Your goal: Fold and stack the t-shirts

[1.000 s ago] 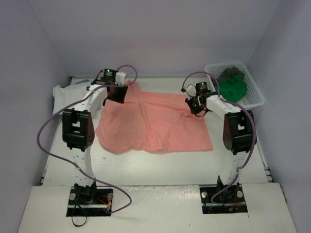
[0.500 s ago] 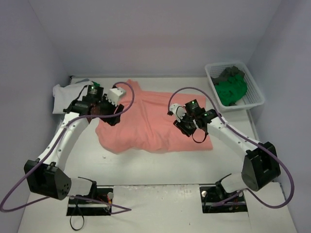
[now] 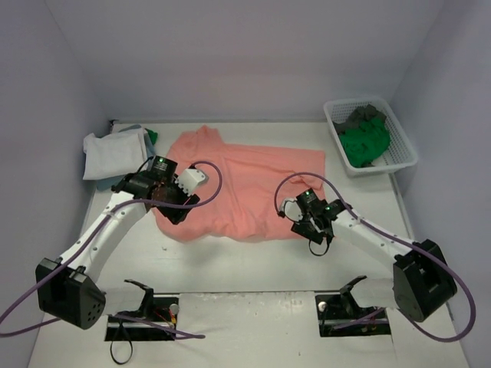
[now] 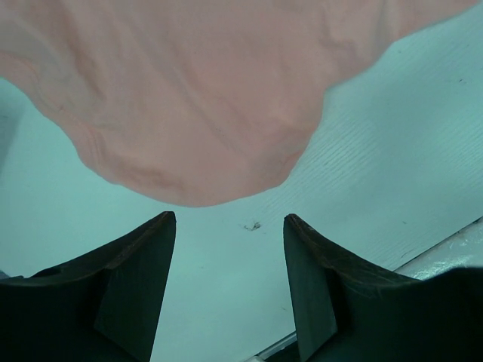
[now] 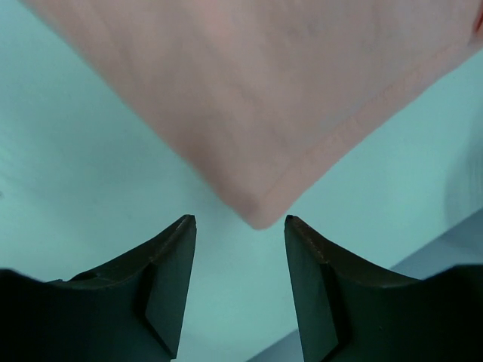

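Observation:
A salmon pink t-shirt [image 3: 245,188] lies spread flat in the middle of the table. My left gripper [image 3: 170,211] is open and empty over the shirt's near left corner [image 4: 204,113]. My right gripper [image 3: 313,234] is open and empty over the shirt's near right corner [image 5: 260,215]; that corner sits just ahead of the jaws. A folded white t-shirt [image 3: 113,152] lies at the far left with a bit of green cloth [image 3: 152,136] beside it. A bright green t-shirt [image 3: 365,140] and a dark grey one [image 3: 364,114] lie in the basket.
A white mesh basket [image 3: 404,146] stands at the far right. Purple cables loop from both arms above the table [image 3: 230,257]. The white table has walls at the left, back and right.
Both arms have swung from the shirt's far corners toward me, down to its near corners. The pink shirt now lies flatter, with its far edge spread out.

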Robot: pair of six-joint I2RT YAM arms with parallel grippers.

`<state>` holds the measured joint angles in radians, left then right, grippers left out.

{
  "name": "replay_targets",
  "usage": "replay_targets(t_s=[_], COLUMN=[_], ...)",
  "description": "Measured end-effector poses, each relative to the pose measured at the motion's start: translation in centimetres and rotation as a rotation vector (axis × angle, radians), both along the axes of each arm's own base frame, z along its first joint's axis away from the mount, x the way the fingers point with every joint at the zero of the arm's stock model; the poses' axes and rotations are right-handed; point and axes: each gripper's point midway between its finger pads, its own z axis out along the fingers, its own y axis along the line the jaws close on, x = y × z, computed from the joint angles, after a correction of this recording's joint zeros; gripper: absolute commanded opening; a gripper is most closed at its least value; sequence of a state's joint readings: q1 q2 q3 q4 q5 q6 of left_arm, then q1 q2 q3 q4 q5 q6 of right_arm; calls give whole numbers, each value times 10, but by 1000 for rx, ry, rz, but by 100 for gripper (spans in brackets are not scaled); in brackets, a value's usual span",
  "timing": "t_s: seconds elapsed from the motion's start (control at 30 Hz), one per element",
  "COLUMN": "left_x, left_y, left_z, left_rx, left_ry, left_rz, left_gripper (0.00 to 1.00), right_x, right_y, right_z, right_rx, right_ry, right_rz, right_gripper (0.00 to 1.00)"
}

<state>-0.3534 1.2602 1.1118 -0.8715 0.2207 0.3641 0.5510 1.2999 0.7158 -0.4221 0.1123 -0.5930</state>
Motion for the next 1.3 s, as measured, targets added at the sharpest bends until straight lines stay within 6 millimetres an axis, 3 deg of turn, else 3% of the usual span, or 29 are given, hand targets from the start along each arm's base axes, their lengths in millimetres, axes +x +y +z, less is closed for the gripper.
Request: replay_targets(t_s=[0.2, 0.4, 0.97, 1.3], left_x=[-1, -9, -2, 5], left_y=[5, 12, 14, 11], left_z=[10, -1, -13, -23], left_rx=[4, 34, 62, 71], left_ry=[-49, -25, 0, 19], left_rz=[14, 27, 48, 47], left_gripper=[54, 54, 54, 54], right_x=[-6, -10, -28, -19], right_y=[-25, -34, -19, -8], right_z=[14, 11, -25, -27], right_rx=[-73, -102, -65, -41], right_ry=[-84, -81, 111, 130], right_rz=[38, 77, 183, 194], right_gripper=[52, 53, 49, 43])
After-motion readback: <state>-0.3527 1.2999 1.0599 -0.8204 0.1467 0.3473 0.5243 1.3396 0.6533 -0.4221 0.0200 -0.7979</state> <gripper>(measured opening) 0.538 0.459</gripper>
